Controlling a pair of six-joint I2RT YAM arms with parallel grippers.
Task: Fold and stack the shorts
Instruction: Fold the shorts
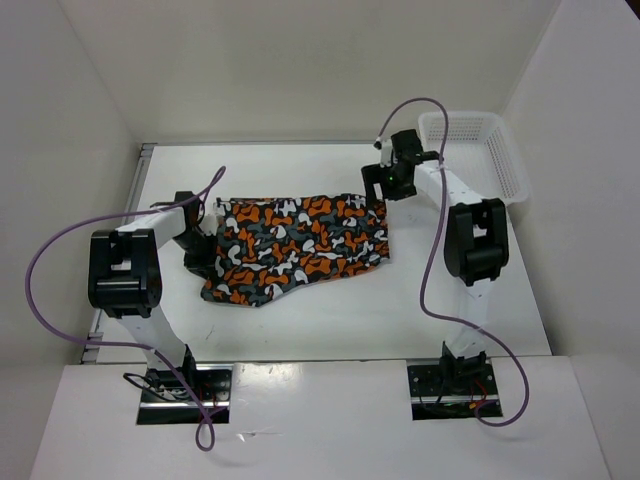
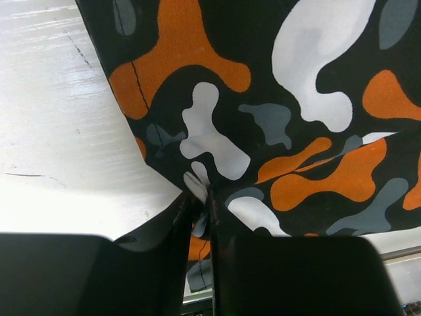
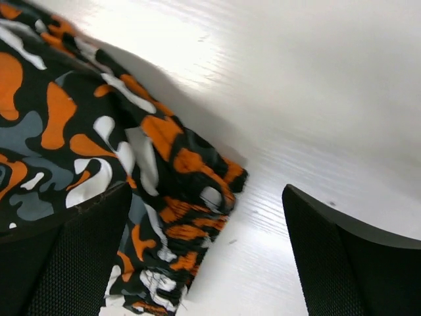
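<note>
From above we see the shorts (image 1: 300, 250) lying spread on the white counter (image 1: 330, 320) between the two arms. The white mesh basket (image 1: 478, 150) sits well apart at the far right corner. Only this view gives us the whole garment and both arms at once. The left arm (image 1: 125, 270) bends at a raised elbow and reaches inward to the shorts' left edge. The right arm (image 1: 475, 240) stretches away from its base and angles left, with its wrist over the garment's far right corner.

The left wrist camera adds what the top view hides. The left pincer (image 2: 200, 207) has its fingers pressed nearly together on a small fold of the orange, white, grey and black print, which fills most of that view.

The right wrist camera shows the right pincer (image 3: 205, 191) spread wide. Its fingers (image 3: 72, 257) stand on either side of a gathered, bunched edge of the shorts that lies on the counter. We cannot tell whether either finger touches the cloth.
</note>
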